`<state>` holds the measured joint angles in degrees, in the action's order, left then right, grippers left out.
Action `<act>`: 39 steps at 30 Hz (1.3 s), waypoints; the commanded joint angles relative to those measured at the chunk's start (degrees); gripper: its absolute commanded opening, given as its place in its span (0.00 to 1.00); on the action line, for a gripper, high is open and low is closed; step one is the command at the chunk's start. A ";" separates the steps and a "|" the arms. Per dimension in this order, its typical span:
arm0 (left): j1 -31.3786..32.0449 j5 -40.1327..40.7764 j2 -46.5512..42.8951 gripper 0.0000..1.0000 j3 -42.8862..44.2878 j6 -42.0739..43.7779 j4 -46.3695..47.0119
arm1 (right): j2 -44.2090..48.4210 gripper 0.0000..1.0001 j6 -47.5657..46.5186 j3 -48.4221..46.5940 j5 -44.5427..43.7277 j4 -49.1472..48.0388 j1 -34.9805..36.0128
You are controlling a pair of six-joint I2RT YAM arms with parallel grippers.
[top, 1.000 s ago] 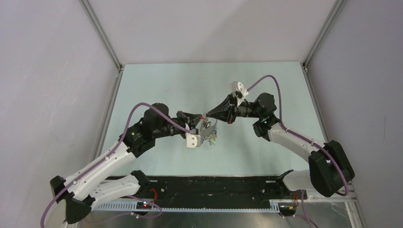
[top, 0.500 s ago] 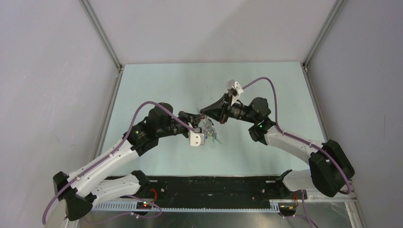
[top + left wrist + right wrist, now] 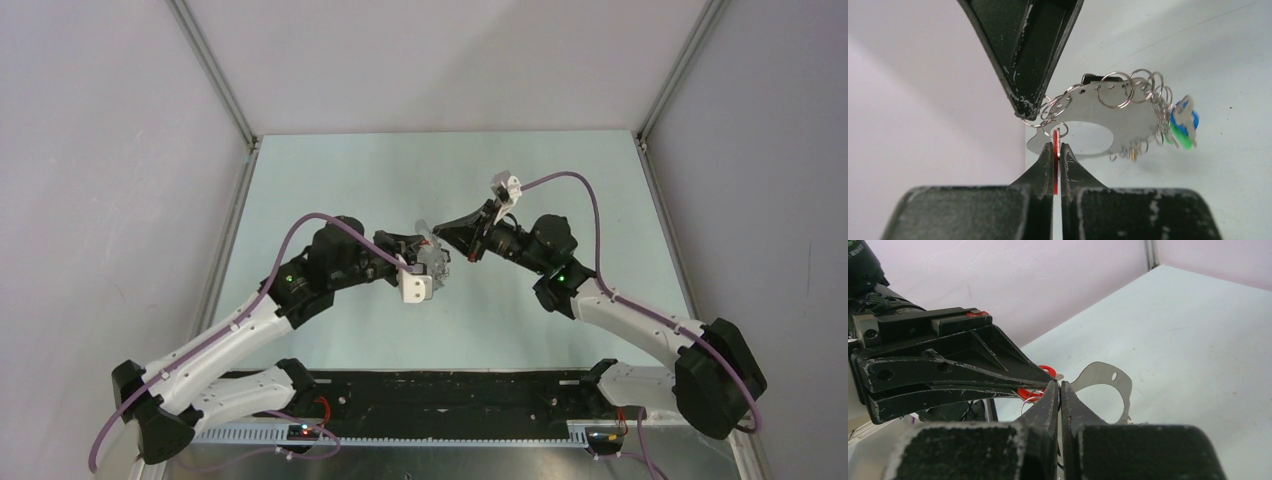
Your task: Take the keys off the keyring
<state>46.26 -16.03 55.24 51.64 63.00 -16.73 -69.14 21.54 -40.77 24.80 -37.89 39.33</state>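
Note:
The keyring (image 3: 1130, 107) is a flat grey metal crescent with small wire rings strung through holes along its edge; both grippers hold it in the air above the table. My left gripper (image 3: 1057, 148) is shut on a red key (image 3: 1055, 152) hanging from one small ring. My right gripper (image 3: 1059, 386) is shut on a small ring near the keyring's end (image 3: 1108, 375), right beside the red key (image 3: 1044, 371). Blue and green keys (image 3: 1184, 126) hang at the crescent's far end. In the top view the left gripper (image 3: 428, 250) and the right gripper (image 3: 443, 233) meet at the keyring (image 3: 438, 264).
The pale green table (image 3: 520, 180) lies below, with grey walls on three sides. The two arms cross the table's middle, and a black rail (image 3: 450, 390) runs along the near edge.
Both grippers have moved the keyring a little toward the far side. The right wrist has swung and its arm has shifted right. The hanging keys sit closer under the left gripper.

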 commanded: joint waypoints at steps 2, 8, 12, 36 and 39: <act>0.86 -1.46 -1.77 0.00 0.48 -0.84 -0.61 | 3.56 0.00 -1.28 1.68 -15.17 0.80 -2.91; 0.93 0.31 -0.99 0.00 1.53 -2.21 -0.53 | 4.91 0.00 -1.29 2.88 -12.12 0.44 -4.69; 0.97 2.62 -0.36 0.00 2.80 -3.35 -0.58 | 5.42 0.00 -2.19 3.78 -6.60 -0.79 -5.45; 0.93 -5.26 -5.37 0.00 1.55 2.44 -0.65 | 5.00 0.44 -19.49 4.59 23.17 -7.84 -5.90; 0.92 -5.90 -5.62 0.00 1.60 2.79 -0.63 | 3.67 0.44 -22.00 3.12 24.52 -6.66 -5.80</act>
<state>47.29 -19.29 51.37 52.93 63.61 -20.36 -64.29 5.10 -34.68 45.23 -42.63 33.19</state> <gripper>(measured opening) 0.020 0.440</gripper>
